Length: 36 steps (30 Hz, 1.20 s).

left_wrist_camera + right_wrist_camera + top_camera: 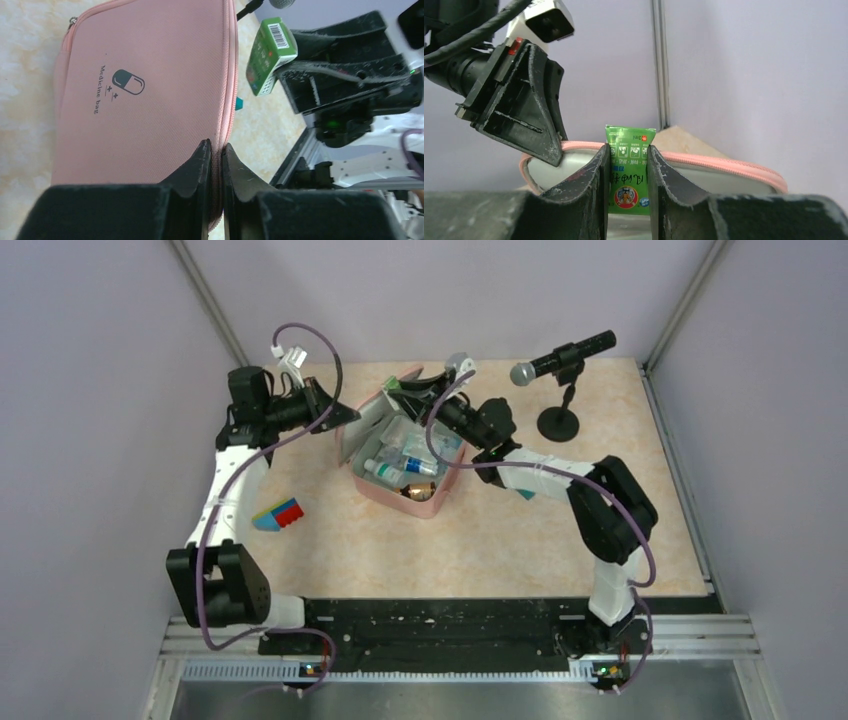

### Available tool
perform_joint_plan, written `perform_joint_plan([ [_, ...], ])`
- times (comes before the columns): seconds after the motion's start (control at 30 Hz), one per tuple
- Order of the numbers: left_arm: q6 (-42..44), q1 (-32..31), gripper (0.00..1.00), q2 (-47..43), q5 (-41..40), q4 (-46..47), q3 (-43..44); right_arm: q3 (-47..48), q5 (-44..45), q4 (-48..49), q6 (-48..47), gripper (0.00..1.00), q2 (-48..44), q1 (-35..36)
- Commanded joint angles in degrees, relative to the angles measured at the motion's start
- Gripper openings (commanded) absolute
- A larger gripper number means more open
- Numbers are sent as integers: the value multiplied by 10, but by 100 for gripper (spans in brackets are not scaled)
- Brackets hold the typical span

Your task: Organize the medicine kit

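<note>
Bottles (400,468) inside the medicine kit (385,496) are too small to read.

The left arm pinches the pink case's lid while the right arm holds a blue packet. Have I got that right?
Not quite. The packet in the right gripper is green, not blue, as the right wrist view shows. The rest holds: the left gripper pinches the lid of the pink case.

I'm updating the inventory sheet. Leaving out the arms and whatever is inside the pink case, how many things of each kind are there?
Pink medicine kit: 1
Green box: 1
Microphone on stand: 1
Red-and-blue pack: 1
Teal item, mostly hidden: 1
Total: 5
</note>
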Motion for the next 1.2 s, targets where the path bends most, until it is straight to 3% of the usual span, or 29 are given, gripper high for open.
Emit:
perform_joint_plan([
  [0.0, -54, 29, 0, 32, 58, -13, 24, 49, 17, 150, -17, 24, 58, 24],
  [0.33, -150, 77, 0, 80, 104, 41, 14, 116, 78, 277, -98, 24, 185, 63],
  [0.63, -173, 84, 0, 93, 150, 25, 12, 143, 100, 396, -179, 24, 252, 91],
  [1.0, -192, 92, 0, 105, 153, 15, 30, 226, 122, 395, -211, 26, 345, 101],
  [1.17, -193, 93, 0, 104, 152, 14, 34, 208, 127, 380, -210, 33, 354, 108],
])
